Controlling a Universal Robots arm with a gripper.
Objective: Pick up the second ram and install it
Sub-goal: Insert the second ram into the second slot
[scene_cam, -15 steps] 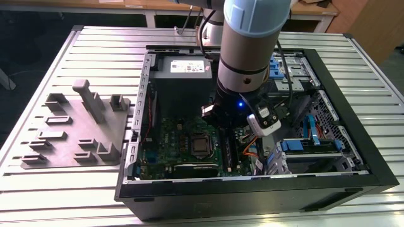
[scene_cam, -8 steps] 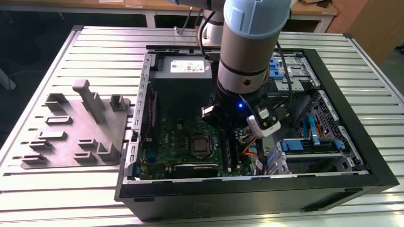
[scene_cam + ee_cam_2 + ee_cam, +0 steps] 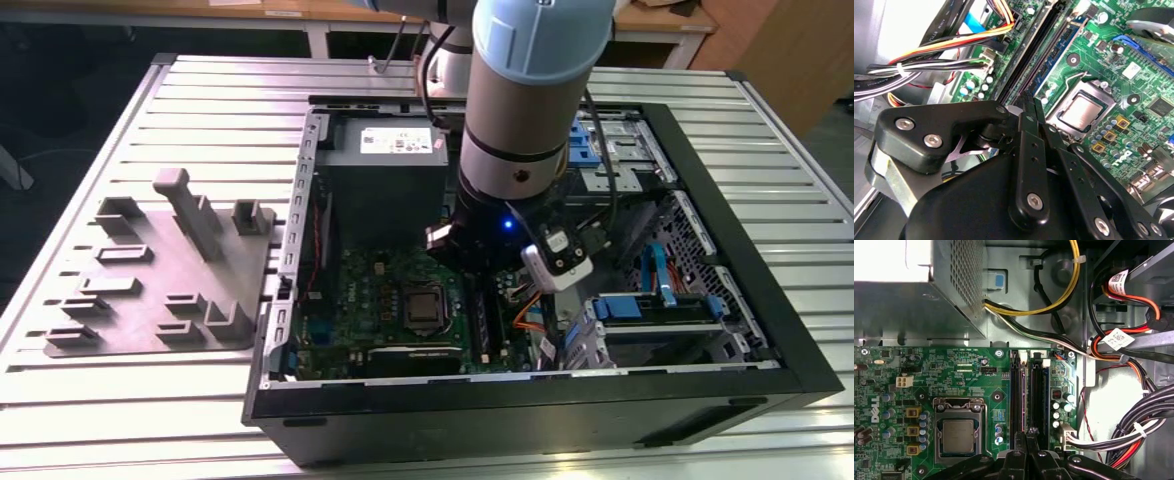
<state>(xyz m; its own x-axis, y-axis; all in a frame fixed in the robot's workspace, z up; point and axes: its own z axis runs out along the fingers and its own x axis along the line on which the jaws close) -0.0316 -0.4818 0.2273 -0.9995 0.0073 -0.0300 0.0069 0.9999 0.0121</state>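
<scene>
Down inside the case, the tool (image 3: 1027,436) hangs over the motherboard's (image 3: 969,375) slots, fingers pinched narrow on the ram (image 3: 1026,395).

Cable bundle (image 3: 1134,432) crowds the memory slots' (image 3: 1029,390) outer side.

A robot arm (image 3: 527,90) with a thick, round, pale blue-grey casing and a black ring around it. Below the ring the casing is silver-grey, ending in a black wrist block with a small blue light. A white and black camera unit (image 3: 558,260) is fixed beside it. The gripper (image 3: 1029,107) is glossy black, built from rounded linkage bars joined by silver screws, with narrow black fingers (image 3: 1032,437).
</scene>
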